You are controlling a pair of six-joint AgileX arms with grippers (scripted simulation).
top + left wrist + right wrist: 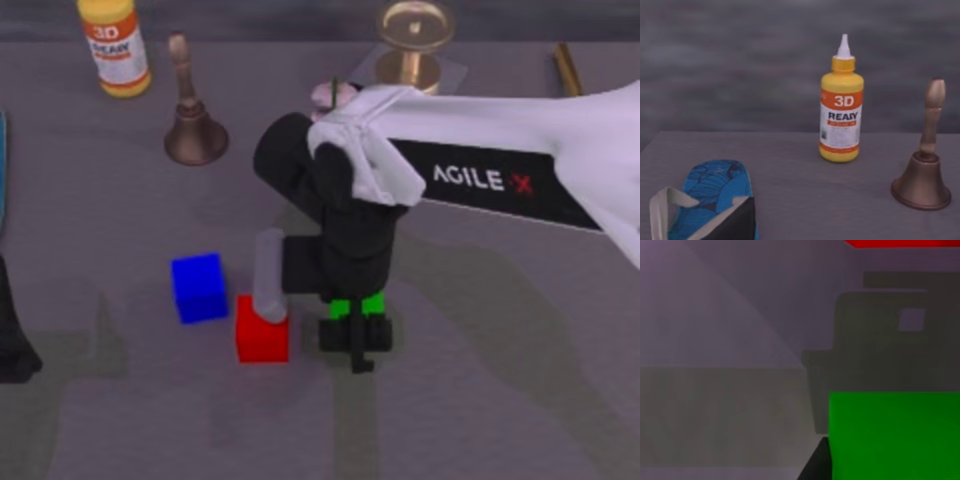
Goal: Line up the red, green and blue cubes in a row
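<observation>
Most of the green cube (357, 305) hides between the right gripper's (357, 325) fingers.

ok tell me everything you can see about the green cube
The green cube is bright green, plain and matte. In the top view only a sliver shows, between the fingers of the right gripper, which covers most of it, just right of the red cube with a gap between. The right wrist view shows one flat, unmarked green face up close. Whether it rests on the table cannot be told.

Glue bottle (841, 112): "3D REAIY". Right arm (500, 150): "AGILE X".
</observation>
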